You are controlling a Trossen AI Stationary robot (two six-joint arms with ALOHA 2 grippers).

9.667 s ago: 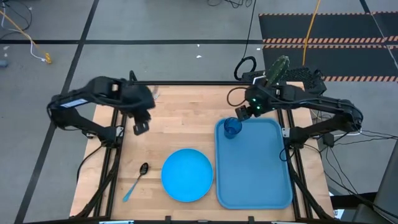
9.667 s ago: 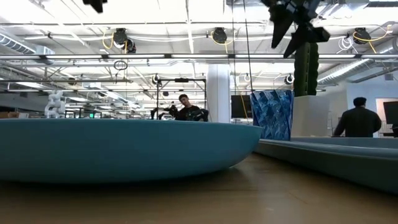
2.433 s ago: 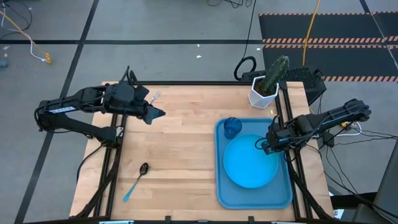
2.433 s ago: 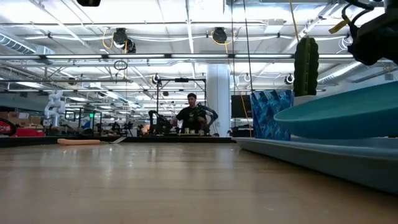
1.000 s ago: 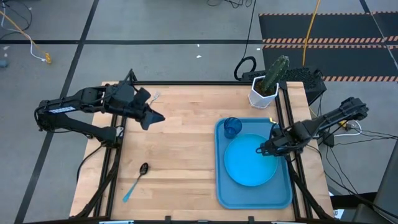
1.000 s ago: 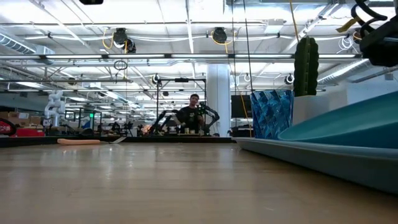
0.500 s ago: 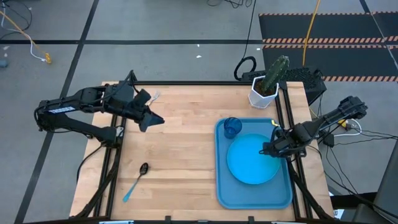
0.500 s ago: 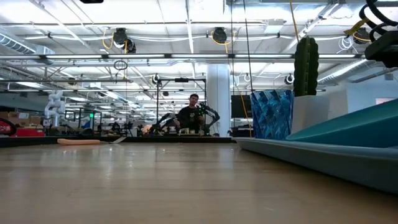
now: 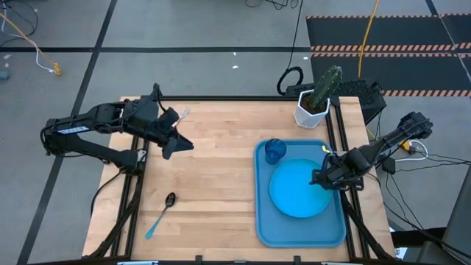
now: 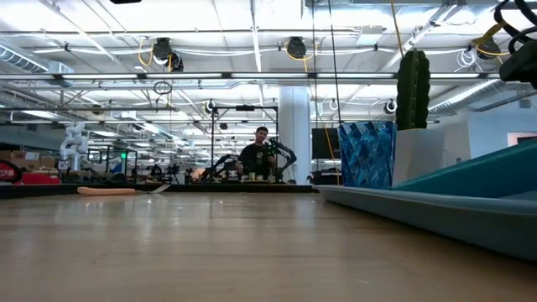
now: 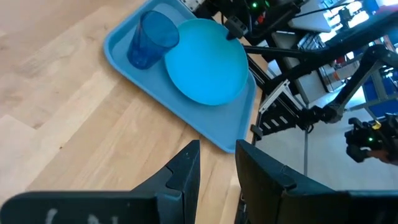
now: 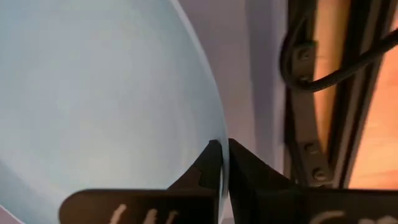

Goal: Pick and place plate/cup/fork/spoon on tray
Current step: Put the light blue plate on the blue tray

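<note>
The sky-blue plate lies in the blue tray on the table's right side. It is tilted, with its right rim raised, as the low view shows. My right gripper is shut on that rim. The dark-blue cup stands upright in the tray's far left corner. The spoon lies flat on the wood at the near left. My left gripper hangs open above the far left of the table with nothing between its fingers. My right gripper pinches the plate's right rim between its two fingers, one on top and one beneath. The fingers come from above, slanting in from the table's right. The held rim is raised and the plate's left part rests in the tray.
A white pot with a cactus stands at the far right corner, just behind the tray. An orange-handled piece lies flat far off in the low view. Bare wood stretches between the spoon and the tray. Black frame rails run along the tray's right side.
My right gripper has moved down and well toward the table's near side and rolled at the wrist, now shut on the plate's rim. The plate has gone from the wood into the tray, and its right side is now raised. My left gripper has turned slightly in place.
</note>
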